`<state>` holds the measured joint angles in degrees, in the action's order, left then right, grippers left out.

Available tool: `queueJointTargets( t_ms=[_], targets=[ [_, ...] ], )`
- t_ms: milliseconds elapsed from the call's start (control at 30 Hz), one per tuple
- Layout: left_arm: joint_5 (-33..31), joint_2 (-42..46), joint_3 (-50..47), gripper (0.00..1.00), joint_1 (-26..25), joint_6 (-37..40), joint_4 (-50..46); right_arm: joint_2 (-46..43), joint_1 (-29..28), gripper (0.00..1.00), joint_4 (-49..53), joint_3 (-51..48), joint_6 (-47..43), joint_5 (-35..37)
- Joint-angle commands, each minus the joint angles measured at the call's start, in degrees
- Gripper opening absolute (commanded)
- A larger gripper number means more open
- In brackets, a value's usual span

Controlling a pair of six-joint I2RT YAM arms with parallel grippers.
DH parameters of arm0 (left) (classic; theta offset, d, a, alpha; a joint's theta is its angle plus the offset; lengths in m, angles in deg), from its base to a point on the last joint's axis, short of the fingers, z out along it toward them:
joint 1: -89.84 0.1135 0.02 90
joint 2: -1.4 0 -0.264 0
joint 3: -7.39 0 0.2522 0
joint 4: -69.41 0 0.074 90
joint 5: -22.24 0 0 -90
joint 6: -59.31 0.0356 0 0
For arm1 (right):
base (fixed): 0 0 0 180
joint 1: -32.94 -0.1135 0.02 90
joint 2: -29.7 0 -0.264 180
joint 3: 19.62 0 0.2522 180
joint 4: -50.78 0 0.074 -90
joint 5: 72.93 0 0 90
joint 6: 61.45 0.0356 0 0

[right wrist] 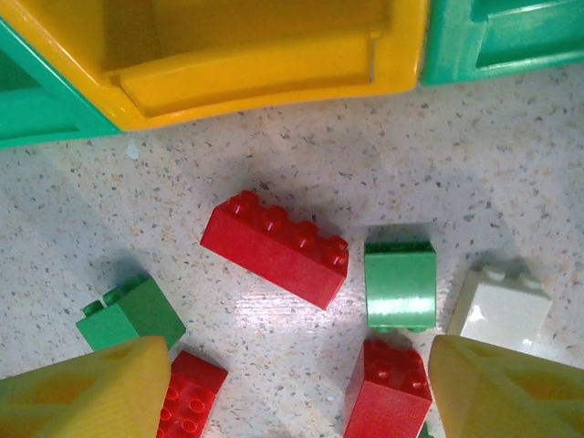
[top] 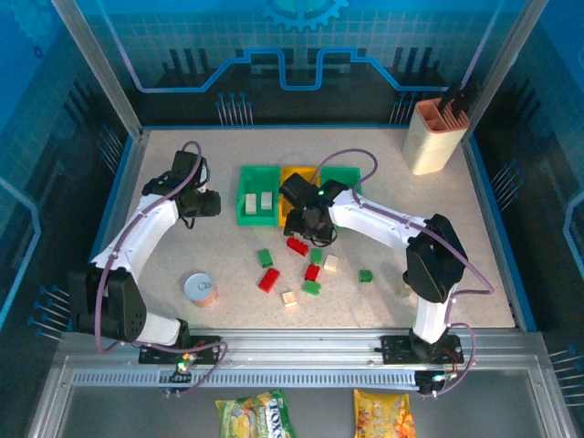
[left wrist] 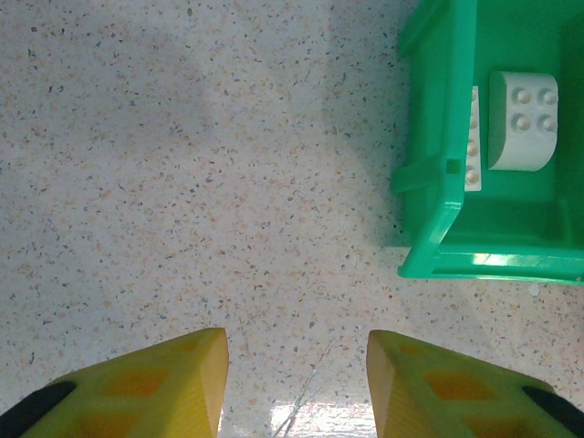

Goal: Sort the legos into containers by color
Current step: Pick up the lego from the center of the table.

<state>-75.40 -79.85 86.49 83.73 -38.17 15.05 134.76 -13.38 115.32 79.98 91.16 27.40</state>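
Right arm [top: 383, 219] covers part of the yellow bin [top: 294, 175]; we cannot read its contents. It sits between the left green bin [top: 258, 219] and the right green bin [top: 345, 173].

We count two white bricks [top: 266, 201] in the left green bin.

Loose on the table [top: 474, 219]: three red bricks [top: 268, 279], four green bricks [top: 365, 275], two cream bricks [top: 330, 263].

Right gripper [right wrist: 297, 392] is spread wide above the loose bricks, gripping none. Left gripper [left wrist: 297, 383] is only partly open and empty, over bare table beside the left green bin.
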Motion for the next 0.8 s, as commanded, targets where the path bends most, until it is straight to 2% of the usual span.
queueJointTargets(
  t_ms=[0,200,767],
  targets=[
    [1.66,0.34,-0.39,0.45,0.78,0.02,0.03,2.6,-1.83,0.8,4.49,1.94,8.92,3.49],
    [1.75,0.55,-0.55,0.45,0.75,0.02,0.17,8.8,-3.13,0.86,9.59,7.16,12.08,5.4],
    [2.43,0.09,-0.43,0.45,0.76,0.06,-0.07,18.4,-3.68,0.83,10.85,16.96,16.95,5.66]
  ],
)
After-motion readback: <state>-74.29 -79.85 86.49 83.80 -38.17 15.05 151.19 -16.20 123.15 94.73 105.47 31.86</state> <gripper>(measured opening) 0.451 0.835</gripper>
